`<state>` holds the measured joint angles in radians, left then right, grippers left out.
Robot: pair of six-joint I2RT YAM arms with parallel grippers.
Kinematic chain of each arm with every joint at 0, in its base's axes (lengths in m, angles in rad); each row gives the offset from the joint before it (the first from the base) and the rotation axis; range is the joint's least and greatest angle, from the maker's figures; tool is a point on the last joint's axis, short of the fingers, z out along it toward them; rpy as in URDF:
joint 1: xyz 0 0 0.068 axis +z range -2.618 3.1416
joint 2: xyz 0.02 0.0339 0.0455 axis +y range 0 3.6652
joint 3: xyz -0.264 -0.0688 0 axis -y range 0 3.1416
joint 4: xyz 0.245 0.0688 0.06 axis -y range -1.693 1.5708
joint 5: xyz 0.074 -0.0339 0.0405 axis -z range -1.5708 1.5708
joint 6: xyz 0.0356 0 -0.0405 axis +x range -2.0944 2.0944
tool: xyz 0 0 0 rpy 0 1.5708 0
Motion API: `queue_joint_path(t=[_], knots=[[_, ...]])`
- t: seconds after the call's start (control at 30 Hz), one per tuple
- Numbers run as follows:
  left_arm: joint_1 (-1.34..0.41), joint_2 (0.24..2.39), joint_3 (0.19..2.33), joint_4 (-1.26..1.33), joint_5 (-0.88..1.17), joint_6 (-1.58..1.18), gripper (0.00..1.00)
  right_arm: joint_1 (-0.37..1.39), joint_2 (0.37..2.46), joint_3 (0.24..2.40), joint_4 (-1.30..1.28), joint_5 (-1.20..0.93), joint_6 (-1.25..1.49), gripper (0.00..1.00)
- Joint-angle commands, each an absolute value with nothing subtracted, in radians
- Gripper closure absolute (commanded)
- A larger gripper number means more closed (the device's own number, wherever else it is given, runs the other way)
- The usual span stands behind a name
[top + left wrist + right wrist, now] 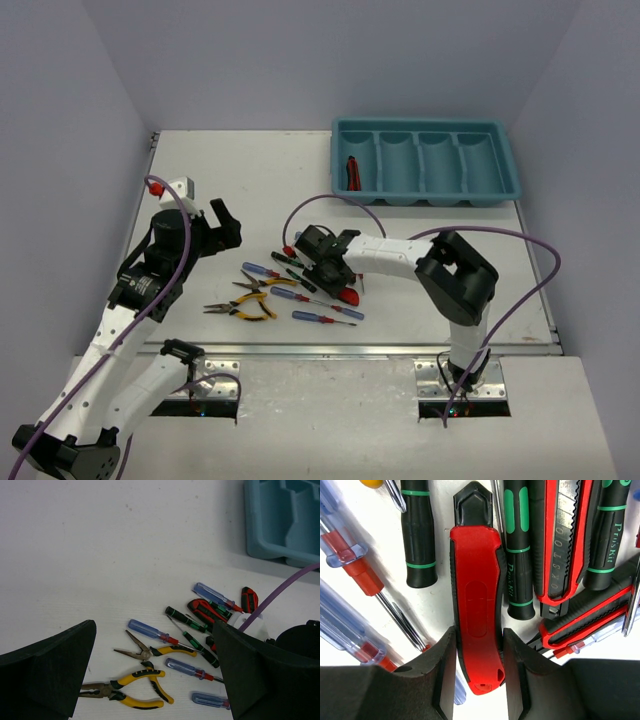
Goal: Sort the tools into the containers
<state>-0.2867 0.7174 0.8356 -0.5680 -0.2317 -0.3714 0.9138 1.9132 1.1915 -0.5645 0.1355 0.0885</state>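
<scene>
Left end effector [154, 626]: jaws spread wide, holding nothing, above the desk [250, 170] left of the tool pile.
Right end effector [479, 647]: narrow, pads pressed against both sides of a red utility knife [476, 595] lying flat on the desk.
Tray [430, 198]: teal, far right; a second knife [352, 173] lies in its leftmost compartment.
Loose tools: pliers [243, 308], blue-handled screwdrivers [258, 269] and black-and-green screwdrivers [420, 540] surround the gripped knife.

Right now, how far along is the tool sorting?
Done: one utility knife lies in the leftmost compartment of the teal tray. In hand: the right pincer straddles a red knife on the table, fingers touching its sides, not lifted. Remaining: the pliers, screwdrivers and other knives; the left pincer hangs open, empty.
</scene>
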Motion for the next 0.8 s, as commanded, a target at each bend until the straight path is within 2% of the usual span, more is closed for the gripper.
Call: queue_joint_path(t=[0.0,0.23,0.33,0.4,0.53,0.63,0.77], knots=[[-0.276,0.705,0.841,-0.529,-0.226,-0.364,0.00,0.926,1.796,1.226,-0.614,0.180,0.092,0.91],[-0.276,0.701,0.841,-0.531,-0.230,-0.364,0.00,0.908,1.635,1.299,-0.696,0.183,0.127,0.94],[-0.276,0.700,0.841,-0.531,-0.234,-0.364,0.00,0.846,1.598,1.371,-0.704,0.183,0.159,1.00],[-0.276,0.699,0.841,-0.531,-0.235,-0.364,0.00,0.784,1.602,1.434,-0.707,0.179,0.174,1.00],[-0.276,0.700,0.841,-0.534,-0.241,-0.364,0.00,0.592,1.707,1.637,-0.685,0.120,0.231,1.00],[-0.276,0.703,0.842,-0.534,-0.242,-0.365,0.00,0.479,1.872,1.836,-0.662,0.135,0.314,1.00],[-0.276,0.692,0.841,-0.537,-0.248,-0.367,0.00,0.410,2.092,2.116,-0.644,0.260,0.399,1.00]])
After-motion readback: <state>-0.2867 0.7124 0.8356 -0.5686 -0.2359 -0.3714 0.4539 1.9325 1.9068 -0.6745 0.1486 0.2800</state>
